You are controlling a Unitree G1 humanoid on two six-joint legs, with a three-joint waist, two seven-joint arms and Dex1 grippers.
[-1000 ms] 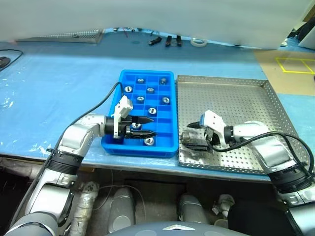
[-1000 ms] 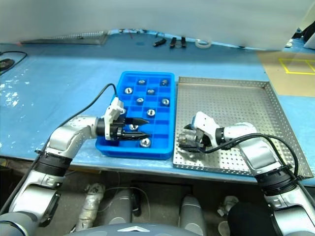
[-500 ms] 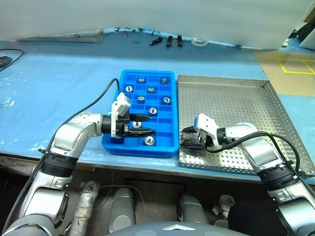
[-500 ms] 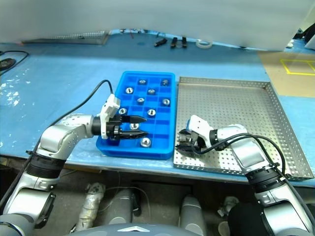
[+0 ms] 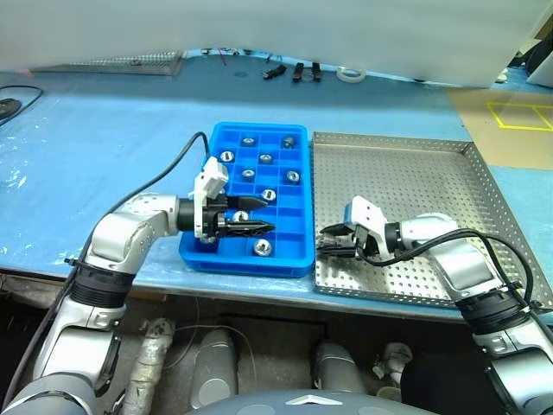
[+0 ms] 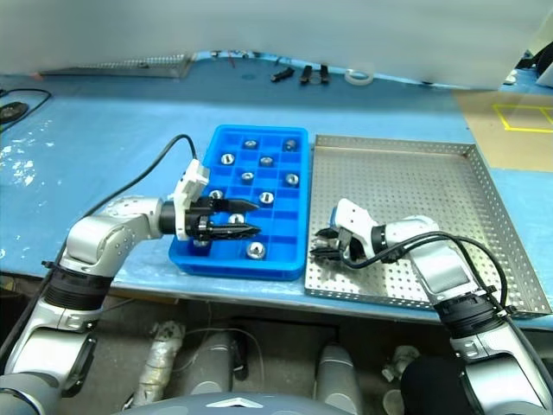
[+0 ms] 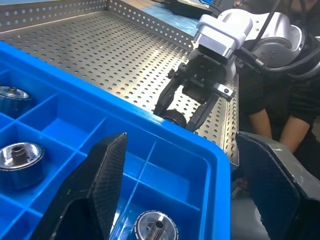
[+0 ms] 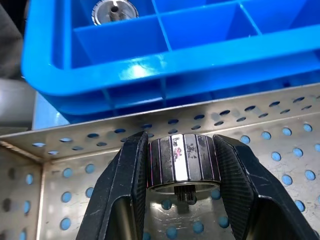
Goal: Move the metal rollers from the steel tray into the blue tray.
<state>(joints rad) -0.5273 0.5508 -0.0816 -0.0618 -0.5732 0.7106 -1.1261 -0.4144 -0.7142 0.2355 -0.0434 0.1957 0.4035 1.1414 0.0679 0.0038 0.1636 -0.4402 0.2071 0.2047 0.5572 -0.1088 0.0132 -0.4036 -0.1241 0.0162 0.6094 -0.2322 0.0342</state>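
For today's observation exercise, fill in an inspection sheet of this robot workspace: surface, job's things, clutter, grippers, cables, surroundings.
Surface: blue table covering, wrinkled at the left edge.
Job's things: blue tray holds eleven metal rollers, one per compartment; steel tray beside it, on the robot's right, holds one roller near its corner next to the blue tray.
Clutter: small dark items and a white ring at the table's far edge.
Grippers: left gripper open above the blue tray's near rows, holding nothing; right gripper has its fingers clamped on that roller.
Cables: black cable looping from the left wrist; another along the right arm.
Surroundings: yellow floor marking at far right.
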